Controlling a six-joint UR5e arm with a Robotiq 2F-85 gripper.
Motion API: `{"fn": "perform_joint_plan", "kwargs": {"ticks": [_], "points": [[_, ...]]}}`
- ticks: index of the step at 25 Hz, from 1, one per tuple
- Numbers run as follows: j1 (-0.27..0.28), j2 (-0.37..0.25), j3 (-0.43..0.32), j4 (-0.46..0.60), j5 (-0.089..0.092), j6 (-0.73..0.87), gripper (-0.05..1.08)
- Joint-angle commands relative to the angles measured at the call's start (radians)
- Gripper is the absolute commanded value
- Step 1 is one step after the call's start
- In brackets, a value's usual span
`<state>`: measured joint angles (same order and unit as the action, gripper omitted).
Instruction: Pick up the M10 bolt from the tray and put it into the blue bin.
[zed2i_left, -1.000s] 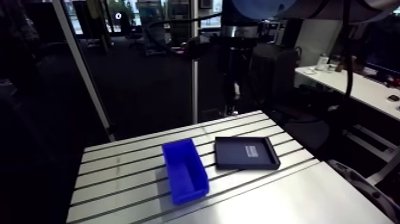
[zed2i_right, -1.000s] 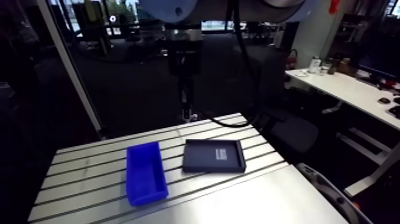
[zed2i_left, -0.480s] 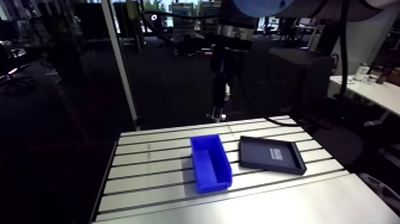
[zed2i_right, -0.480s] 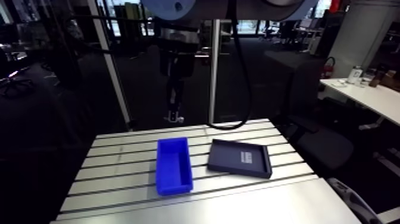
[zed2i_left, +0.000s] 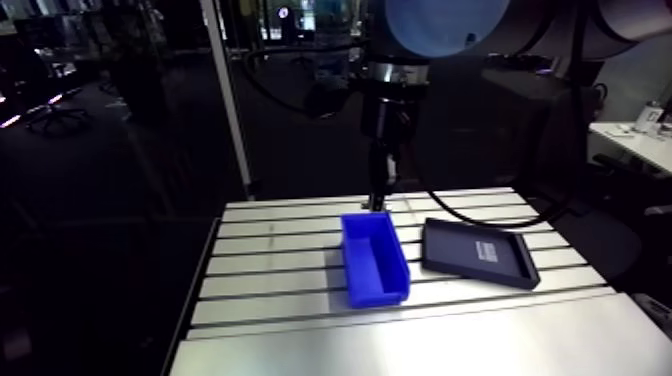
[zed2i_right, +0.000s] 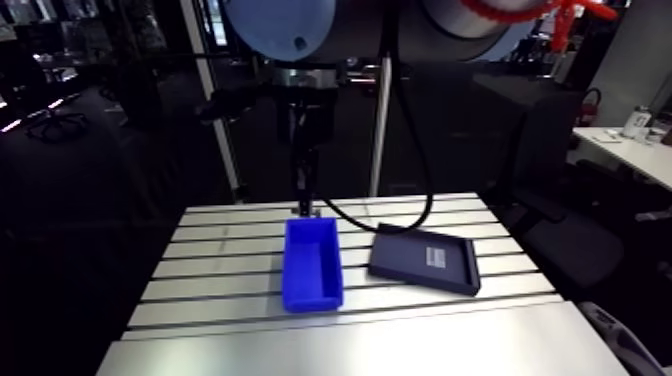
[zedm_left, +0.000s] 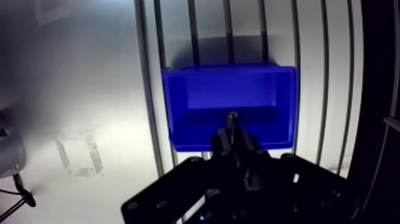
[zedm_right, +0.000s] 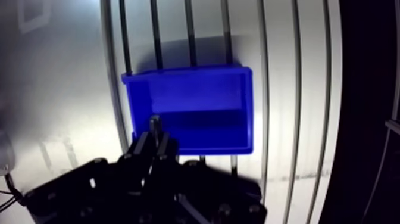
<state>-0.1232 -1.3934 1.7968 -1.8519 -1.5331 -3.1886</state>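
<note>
Wrist view — bolt (zedm_left: 232, 117) in fingers (zedm_left: 221, 142), above blue bin (zedm_left: 171, 101)

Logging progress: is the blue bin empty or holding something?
Empty: the wrist view shows only bare floor inside the blue bin; the bolt sits pinched in the claw above it.

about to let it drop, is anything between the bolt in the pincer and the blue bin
Nothing visible. The pincer, shut on what looks like the bolt, hangs right over the bin, whose open top shows only bare blue floor. The tray lies beside the bin, out of the path.
</note>
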Motion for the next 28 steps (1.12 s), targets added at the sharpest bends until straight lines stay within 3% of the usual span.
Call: {"fn": "perform_joint_plan", "kwargs": {"ticks": [1, 28], "points": [[0.025, 0.047, 0.026, -0.074, -0.078, 0.001, 1.06], [0.034, 0.162, 0.062, -0.175, -0.080, 0.037, 0.99]]}}
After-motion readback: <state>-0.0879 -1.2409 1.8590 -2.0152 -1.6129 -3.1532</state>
